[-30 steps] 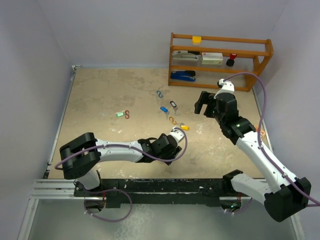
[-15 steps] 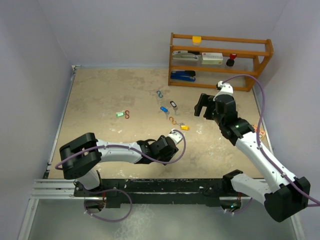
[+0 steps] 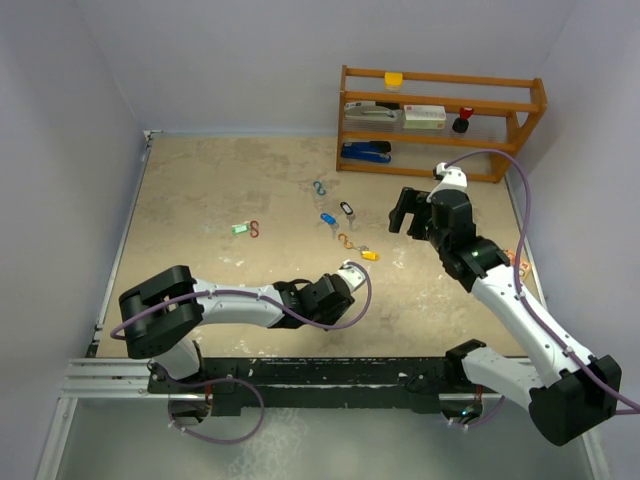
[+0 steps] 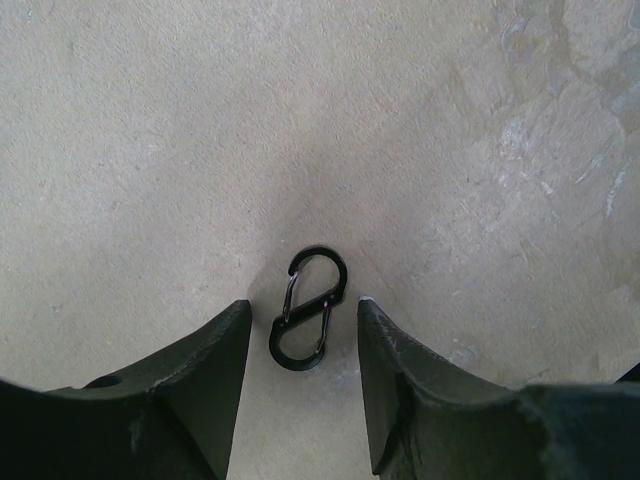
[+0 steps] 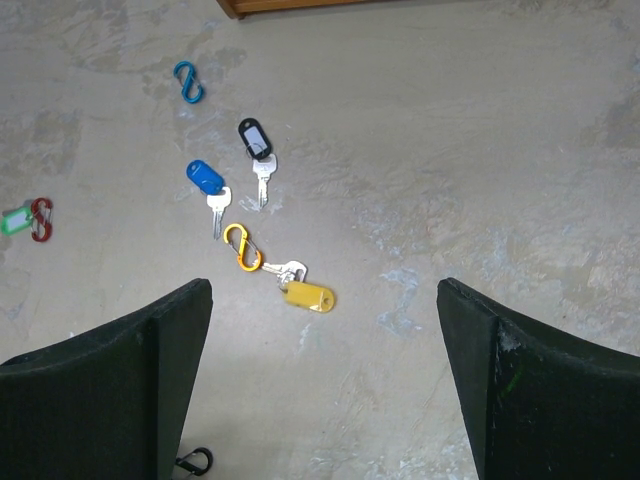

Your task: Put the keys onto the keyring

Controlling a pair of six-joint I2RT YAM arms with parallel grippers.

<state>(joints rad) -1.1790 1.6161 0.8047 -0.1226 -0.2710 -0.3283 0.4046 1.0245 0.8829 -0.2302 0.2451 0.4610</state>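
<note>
Half-open left tool (image 4: 303,303) astride black S-shaped wire hook (image 4: 309,311), gripping nothing, right tool (image 5: 325,285) wide, empty, mottled tabletop (image 4: 150,120)

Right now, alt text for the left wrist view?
A small black S-shaped wire hook lies flat on the mottled beige tabletop, between the two dark fingers of the left gripper. The jaws stand open on either side of it, apparently not touching it.
</note>
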